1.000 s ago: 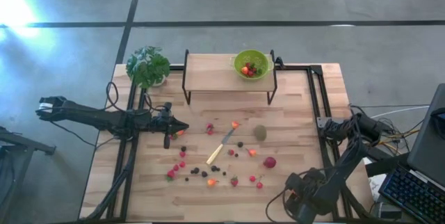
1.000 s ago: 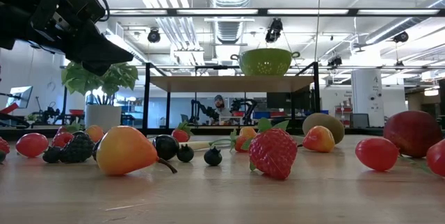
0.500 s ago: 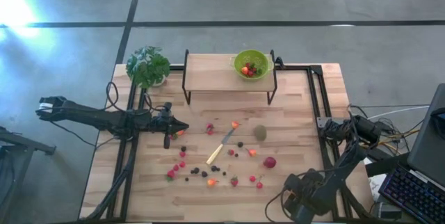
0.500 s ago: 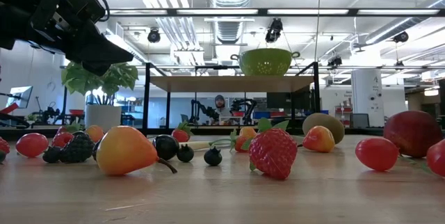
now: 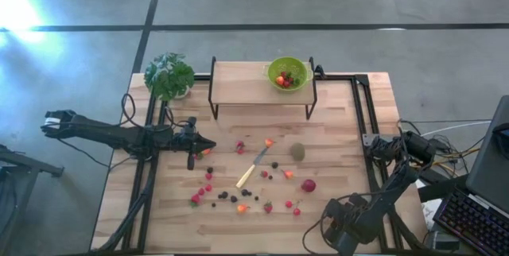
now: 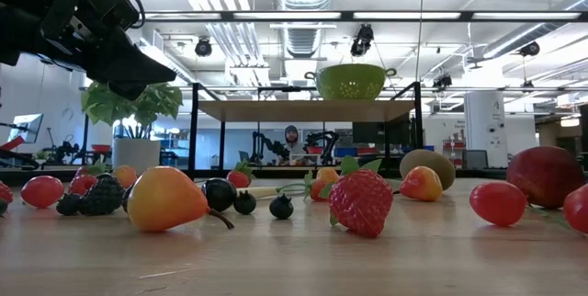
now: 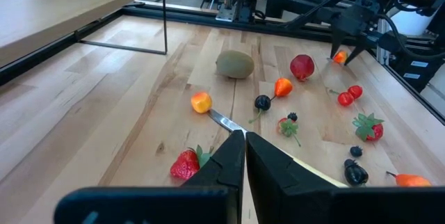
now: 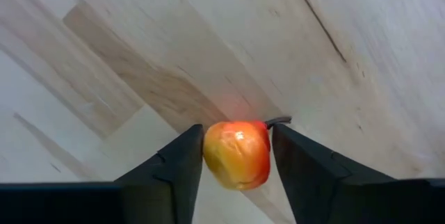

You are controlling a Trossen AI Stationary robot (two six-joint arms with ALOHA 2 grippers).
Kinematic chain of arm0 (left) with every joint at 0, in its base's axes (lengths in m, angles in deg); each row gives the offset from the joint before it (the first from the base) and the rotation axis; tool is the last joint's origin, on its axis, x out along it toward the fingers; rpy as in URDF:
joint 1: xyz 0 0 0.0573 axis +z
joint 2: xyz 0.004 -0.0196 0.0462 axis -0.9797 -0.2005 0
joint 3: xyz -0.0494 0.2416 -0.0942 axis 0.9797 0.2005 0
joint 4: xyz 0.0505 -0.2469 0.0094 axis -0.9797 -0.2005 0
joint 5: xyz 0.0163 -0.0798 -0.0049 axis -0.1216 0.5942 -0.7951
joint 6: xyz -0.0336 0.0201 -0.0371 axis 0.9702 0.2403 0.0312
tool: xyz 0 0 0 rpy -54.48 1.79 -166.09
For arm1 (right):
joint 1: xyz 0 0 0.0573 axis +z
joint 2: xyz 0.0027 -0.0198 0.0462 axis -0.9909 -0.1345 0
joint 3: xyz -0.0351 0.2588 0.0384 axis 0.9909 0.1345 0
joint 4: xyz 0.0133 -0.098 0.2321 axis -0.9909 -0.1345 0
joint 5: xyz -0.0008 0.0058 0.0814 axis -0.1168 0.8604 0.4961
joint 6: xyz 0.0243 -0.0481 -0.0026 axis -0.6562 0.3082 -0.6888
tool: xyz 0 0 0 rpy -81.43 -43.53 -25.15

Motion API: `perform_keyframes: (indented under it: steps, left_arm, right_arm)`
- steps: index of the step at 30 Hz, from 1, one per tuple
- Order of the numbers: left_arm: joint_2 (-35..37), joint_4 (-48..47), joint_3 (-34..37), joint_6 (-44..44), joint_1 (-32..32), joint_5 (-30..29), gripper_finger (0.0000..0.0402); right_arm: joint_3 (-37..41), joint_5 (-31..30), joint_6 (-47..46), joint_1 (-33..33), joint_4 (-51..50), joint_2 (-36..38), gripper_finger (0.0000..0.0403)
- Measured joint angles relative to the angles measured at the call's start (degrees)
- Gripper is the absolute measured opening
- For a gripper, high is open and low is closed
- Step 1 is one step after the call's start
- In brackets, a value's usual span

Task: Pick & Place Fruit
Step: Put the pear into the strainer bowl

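Small fruit pieces lie scattered on the wooden table (image 5: 334,113): red strawberries (image 5: 208,188), dark berries (image 5: 223,196), a kiwi (image 5: 297,152) and a dark red fruit (image 5: 308,185). Near the front right, my right gripper (image 8: 236,132) points down with its fingers around a small orange-red fruit (image 8: 236,156), which also shows in the left wrist view (image 7: 338,57). My left gripper (image 7: 244,138) is shut on nothing, held above the table's left half (image 5: 208,151). A green colander (image 5: 288,73) holding red fruit stands on a raised wooden shelf (image 5: 238,85). My right gripper pinches the orange-red fruit by its two opposite sides (image 8: 208,156) between its two fingers (image 8: 182,160). It comes from above, pointing down. The fruit's short stem (image 8: 278,120) sticks out beside one finger. Whether the fruit is clear of the tabletop, I cannot tell.
A pale-handled knife (image 5: 250,172) lies among the fruit at mid-table. A potted plant (image 5: 169,75) stands at the far left corner. Black shelf legs (image 5: 213,105) and cables along the right edge (image 5: 362,113) stand beside the work area.
My right gripper has sunk a little toward the table near the front right. The left arm and the scattered fruit have kept still.
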Motion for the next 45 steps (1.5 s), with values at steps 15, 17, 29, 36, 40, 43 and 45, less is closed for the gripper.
perform_keyframes:
  steps: [15,17,29,36,40,43,45]
  left_arm:
    - [0.0,0.0,0.0,0.0,0.0,0.0,0.0020]
    - [0.0,0.0,0.0,0.0,0.0,0.0,0.0020]
    - [0.0,0.0,0.0,0.0,0.0,0.0,0.0020]
    - [0.0,0.0,0.0,0.0,0.0,0.0,0.0020]
    - [0.0,0.0,0.0,0.0,0.0,0.0,0.0020]
    - [0.0,0.0,0.0,0.0,0.0,0.0,0.0020]
    - [0.0,-0.1,0.0,0.0,0.0,0.0,0.0020]
  right_arm:
    - [-0.1,0.3,2.4,-0.1,-0.8,0.0,0.0127]
    - [-0.1,0.3,2.4,-0.1,-1.1,0.1,0.0130]
    - [-0.1,-2.7,7.1,-2.4,-9.0,0.3,0.0118]
    - [-0.1,-3.2,15.1,-7.7,-17.4,1.1,0.0119]
    - [-0.1,-6.3,20.6,-12.1,-20.4,2.9,0.0107]
    - [-0.1,-8.4,25.4,-15.6,-20.4,4.5,0.0108]
    - [-0.1,-10.2,28.6,-17.7,-20.4,5.7,0.0112]
